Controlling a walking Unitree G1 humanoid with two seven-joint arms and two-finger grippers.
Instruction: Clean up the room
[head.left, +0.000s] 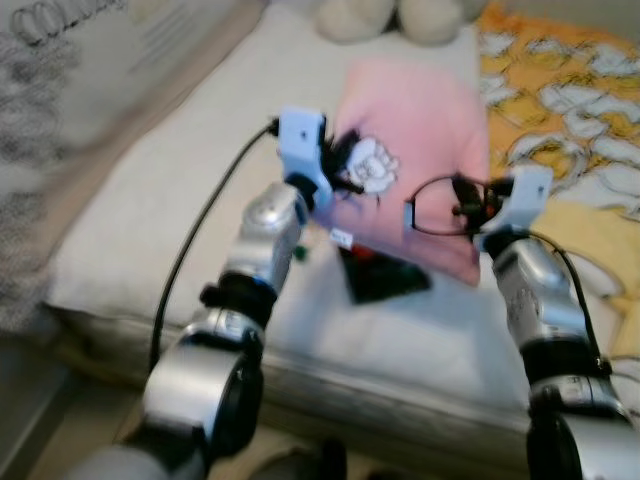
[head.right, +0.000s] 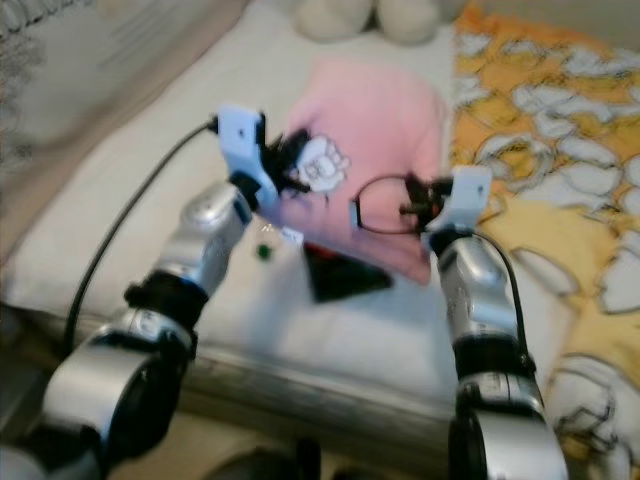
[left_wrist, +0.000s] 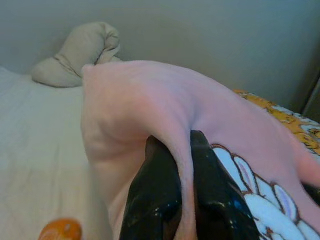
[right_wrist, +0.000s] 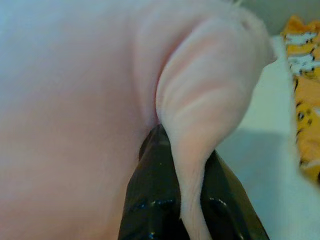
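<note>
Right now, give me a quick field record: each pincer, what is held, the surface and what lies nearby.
left pincer: shut on pink pillow, near its printed cartoon
right pincer: shut on the pillow's other edge
pillow state: lifted, a fold pinched in each pincer
surface: white bed
nearby: yellow patterned blanket, dark item under the pillow

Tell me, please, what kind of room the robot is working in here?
Most likely a bedroom. There is a bed with a white sheet, a yellow patterned blanket, and a pink pillow that the left gripper and right gripper both pinch.
</note>
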